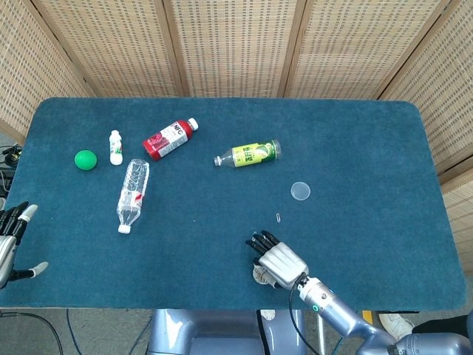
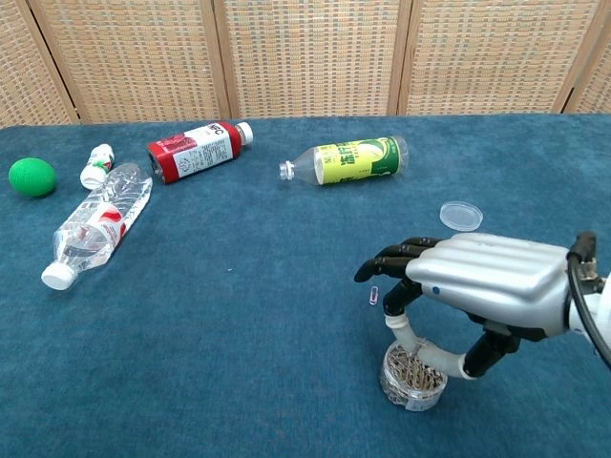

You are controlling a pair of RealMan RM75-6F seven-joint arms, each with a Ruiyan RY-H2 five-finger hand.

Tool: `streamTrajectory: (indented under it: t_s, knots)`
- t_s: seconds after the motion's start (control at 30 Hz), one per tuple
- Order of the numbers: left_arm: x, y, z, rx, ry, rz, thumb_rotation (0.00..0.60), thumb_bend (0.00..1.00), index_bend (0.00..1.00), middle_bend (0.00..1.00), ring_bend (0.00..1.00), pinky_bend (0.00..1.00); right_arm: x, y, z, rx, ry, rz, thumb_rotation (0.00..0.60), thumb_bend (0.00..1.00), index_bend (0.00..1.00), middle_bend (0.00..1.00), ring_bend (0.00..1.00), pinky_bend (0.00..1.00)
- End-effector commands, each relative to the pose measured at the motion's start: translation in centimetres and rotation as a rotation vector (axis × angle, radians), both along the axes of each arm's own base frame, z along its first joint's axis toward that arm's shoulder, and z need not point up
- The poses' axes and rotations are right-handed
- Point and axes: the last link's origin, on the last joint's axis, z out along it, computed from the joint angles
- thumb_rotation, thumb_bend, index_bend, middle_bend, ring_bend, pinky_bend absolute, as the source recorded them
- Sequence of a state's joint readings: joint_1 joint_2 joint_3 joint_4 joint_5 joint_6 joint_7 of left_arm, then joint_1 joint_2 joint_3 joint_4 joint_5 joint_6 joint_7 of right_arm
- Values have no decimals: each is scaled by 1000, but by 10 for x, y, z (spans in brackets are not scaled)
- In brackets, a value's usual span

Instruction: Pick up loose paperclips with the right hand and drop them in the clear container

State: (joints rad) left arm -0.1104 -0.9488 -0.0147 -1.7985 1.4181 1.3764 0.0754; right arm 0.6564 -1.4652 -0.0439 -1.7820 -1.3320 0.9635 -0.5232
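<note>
Chest view: the right robot hand hovers over the container, fingers curled; whether it grips anything I cannot tell. One paperclip lies just beyond on the counter. The left robot hand rests open.

Open cloth is left across the right half of the table, broken only by a clear lid, one paperclip and the paperclip container under the right hand toward the near edge. The left rear quarter is obstructed by a green ball, a small white bottle, a clear bottle, a red bottle and a green-labelled bottle.
</note>
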Motion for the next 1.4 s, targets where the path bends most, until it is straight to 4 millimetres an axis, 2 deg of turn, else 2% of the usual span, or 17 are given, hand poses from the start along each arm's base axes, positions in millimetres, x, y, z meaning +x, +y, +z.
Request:
streamTrajectory:
  t_s: [0.03,0.33,0.47,0.73,0.93,1.03,1.1,1.13,1.23,1.3,1.37,1.4]
  knots:
    - [0,0,0,-1,0,0,600,0,0,0,0,0,-1,1,-5,4,7,-4,600,461,624,87,0,0]
    - [-1,0,-1,-2,1,4,600,0,0,0,0,0,-6,0,-18,-6,47,-19,600,437,622,87,0,0]
    - [-1,1,0,-1,0,4,600,0,0,0,0,0,-5,-1,-18,-13,43,-24,600,367,576,87,0,0]
    - [0,0,0,-1,1,2,600,0,0,0,0,0,-2,-1,-15,-24,23,-27,600,364,568,87,0,0]
    - [-1,0,0,0,1,3,600,0,0,0,0,0,7,-4,4,-59,-40,-28,600,364,568,87,0,0]
    - [0,0,0,0,0,1,600,0,0,0,0,0,10,-9,30,-136,-82,-14,600,364,563,87,0,0]
    - [0,0,1,4,0,-3,600,0,0,0,0,0,5,-11,45,-180,-89,-7,600,355,517,87,0,0]
    - [0,-1,2,9,-1,-6,600,0,0,0,0,0,-6,-14,62,-248,-91,-13,600,342,490,87,0,0]
    - [0,-2,4,16,-4,-10,600,0,0,0,0,0,-33,-15,88,-347,-88,-18,600,176,305,60,0,0]
    - [0,-3,5,20,-4,-13,600,0,0,0,0,0,-51,-15,100,-401,-76,-31,600,27,96,10,0,0]
    - [1,-4,5,23,-4,-17,600,0,0,0,0,0,-70,-12,108,-437,-63,-64,600,0,8,0,0,0]
    - [1,-4,5,23,-3,-19,600,0,0,0,0,0,-88,-8,115,-462,-44,-118,600,0,0,0,0,0]
